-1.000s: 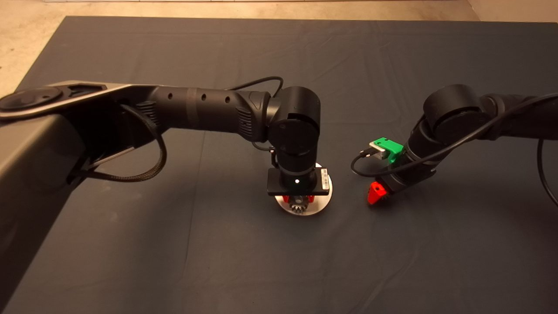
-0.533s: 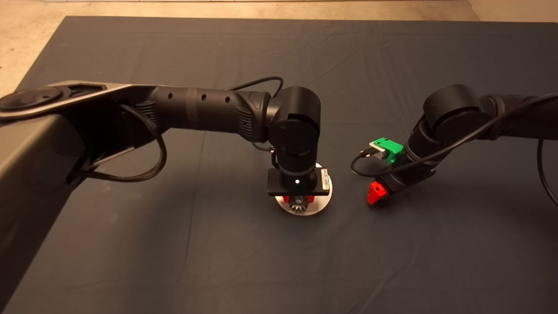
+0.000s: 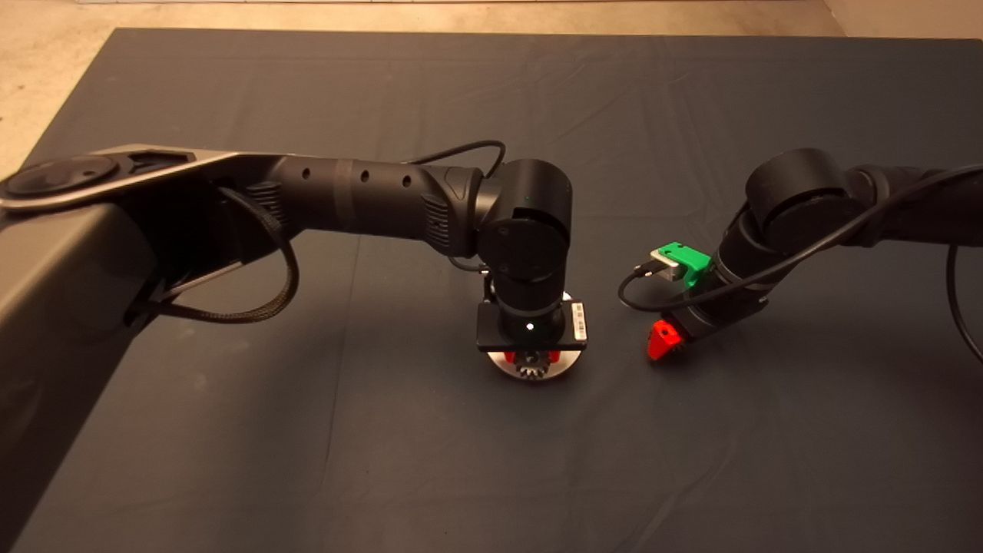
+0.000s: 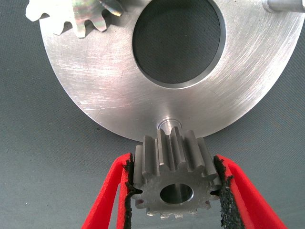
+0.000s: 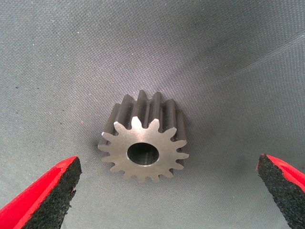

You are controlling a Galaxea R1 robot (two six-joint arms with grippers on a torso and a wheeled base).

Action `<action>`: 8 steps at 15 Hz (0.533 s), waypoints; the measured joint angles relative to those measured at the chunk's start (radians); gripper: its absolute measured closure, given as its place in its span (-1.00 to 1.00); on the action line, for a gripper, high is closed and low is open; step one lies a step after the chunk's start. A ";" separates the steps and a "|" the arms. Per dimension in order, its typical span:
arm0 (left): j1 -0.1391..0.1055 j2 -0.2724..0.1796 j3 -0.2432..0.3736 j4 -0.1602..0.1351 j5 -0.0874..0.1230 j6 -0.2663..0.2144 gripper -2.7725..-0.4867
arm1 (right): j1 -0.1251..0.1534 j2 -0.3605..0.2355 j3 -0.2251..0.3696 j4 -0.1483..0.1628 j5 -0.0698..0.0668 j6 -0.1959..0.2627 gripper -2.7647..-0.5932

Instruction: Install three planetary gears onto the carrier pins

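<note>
We see dark wrinkled mat (image 3: 230,430), beige floor (image 3: 46,69) beyond; left gripper (image 4: 174,191) grasping gear (image 4: 174,179) over plate (image 4: 95,71); right gripper (image 5: 167,191) spread wide.

Head view: dim, warm tint, mat (image 3: 230,430) darkest at the lower corners | soft shadows cast beneath both arms | left wrist view: glare spread over the round plate (image 4: 119,90), scratches shown sharply | right wrist view: gear (image 5: 143,143) face lit brightly, mat weave crisp, finger pads (image 5: 52,193) slightly blurred
</note>
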 joint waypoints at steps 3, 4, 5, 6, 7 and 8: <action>0.000 0.000 -0.001 0.000 0.000 0.001 0.63 | 0.000 0.000 0.000 0.000 0.000 0.000 -0.99; 0.000 0.000 -0.006 0.000 0.000 0.007 0.63 | 0.000 0.000 0.000 0.000 0.000 0.000 -0.99; -0.001 0.001 -0.014 -0.004 -0.001 0.026 0.63 | 0.000 0.000 0.000 0.000 0.000 0.000 -0.99; -0.001 0.001 -0.019 -0.005 -0.001 0.032 0.63 | 0.000 0.000 0.000 0.000 0.000 0.000 -0.99; -0.001 0.001 -0.021 -0.007 -0.001 0.033 0.63 | 0.000 0.000 0.000 0.000 0.000 0.000 -0.99; -0.001 0.001 -0.021 -0.007 -0.001 0.034 0.63 | 0.000 0.000 0.000 0.000 0.000 0.000 -0.99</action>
